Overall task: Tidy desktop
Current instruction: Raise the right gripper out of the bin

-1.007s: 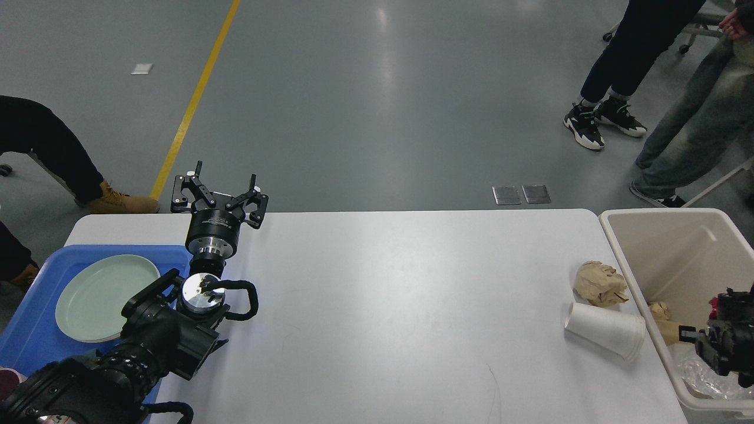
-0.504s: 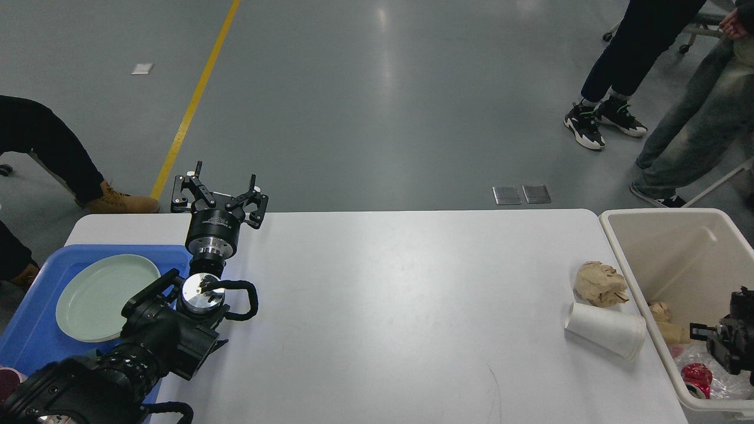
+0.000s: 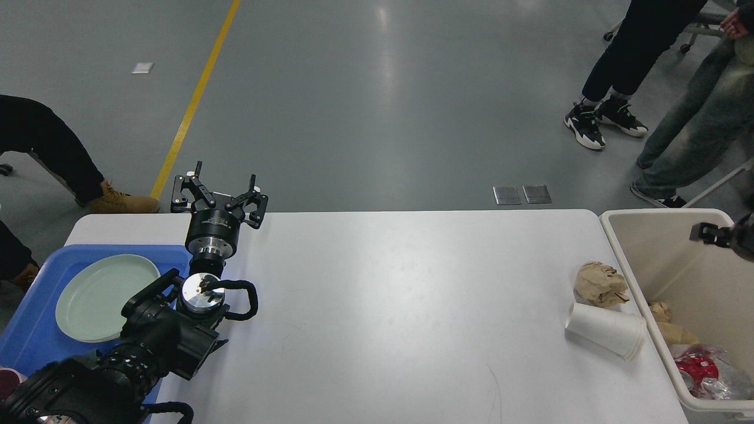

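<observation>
- Since the earlier frames, the right gripper (image 3: 716,234) has risen from low inside the beige bin (image 3: 615,242) to its upper right part at the view's edge; a red crushed can (image 3: 695,369) now lies at the bin's bottom among clear crinkled plastic.
- Head view: only a small dark tip of the right gripper shows, so I cannot tell how its jaws stand or whether it carries anything.
- The left gripper (image 3: 220,187) is unchanged over the far left edge of the desktop (image 3: 383,294), its two black fingers spread wide apart, with nothing between them and touching nothing.
- The desktop is white, smooth and matte with rounded corners, filling the middle of the view.
- Near its right edge lies a crumpled brown paper ball (image 3: 600,283); just beside it, nearer me, a white paper cup (image 3: 606,337) lies on its side.
- The bin also contains brown paper scraps.
- At left, a blue plastic tray (image 3: 26,330) holds a round pale green plate (image 3: 105,296), lying flat.
</observation>
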Controlling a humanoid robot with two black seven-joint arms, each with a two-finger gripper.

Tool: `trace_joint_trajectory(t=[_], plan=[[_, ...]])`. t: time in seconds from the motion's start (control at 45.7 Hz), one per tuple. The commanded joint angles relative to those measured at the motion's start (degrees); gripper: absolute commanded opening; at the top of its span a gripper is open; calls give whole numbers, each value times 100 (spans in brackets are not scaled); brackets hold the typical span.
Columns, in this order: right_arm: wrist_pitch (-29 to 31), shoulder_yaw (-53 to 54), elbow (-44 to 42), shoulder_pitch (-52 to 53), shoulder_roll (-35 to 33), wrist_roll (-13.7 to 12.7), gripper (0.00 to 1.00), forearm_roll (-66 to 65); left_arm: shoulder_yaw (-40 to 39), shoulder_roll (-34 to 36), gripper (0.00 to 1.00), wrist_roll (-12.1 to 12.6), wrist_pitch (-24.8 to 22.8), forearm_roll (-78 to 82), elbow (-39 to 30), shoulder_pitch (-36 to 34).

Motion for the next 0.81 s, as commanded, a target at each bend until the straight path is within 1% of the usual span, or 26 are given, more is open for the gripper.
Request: trace_joint_trajectory(t=[0.0, 0.088, 0.197, 0.329, 0.46, 0.548, 0.679, 0.788], plan=[[573, -424, 668, 1322, -70, -6, 100, 34, -2, -1, 97, 0, 6, 0, 1, 0], [1232, -785, 1089, 2210, 176, -6, 100, 42, -2, -1, 97, 0, 6, 0, 1, 0], [2102, -970, 1643, 3300, 598, 2, 100, 42, 7, -1, 97, 0, 6, 0, 1, 0], [3016, -865, 2214, 4574, 1019, 2, 100, 60, -2, -1, 97, 0, 6, 0, 1, 0], [3895, -461, 2382, 5278, 1477, 2, 100, 60, -2, -1, 97, 0, 6, 0, 1, 0], [3930, -40, 2400, 5560, 1609, 2, 100, 60, -2, -1, 97, 0, 6, 0, 1, 0], [3930, 787, 2400, 5762, 1618, 2, 100, 51, -2, -1, 97, 0, -3, 0, 1, 0], [3930, 946, 2400, 5973, 1618, 2, 100, 60, 6, -1, 97, 0, 6, 0, 1, 0]])
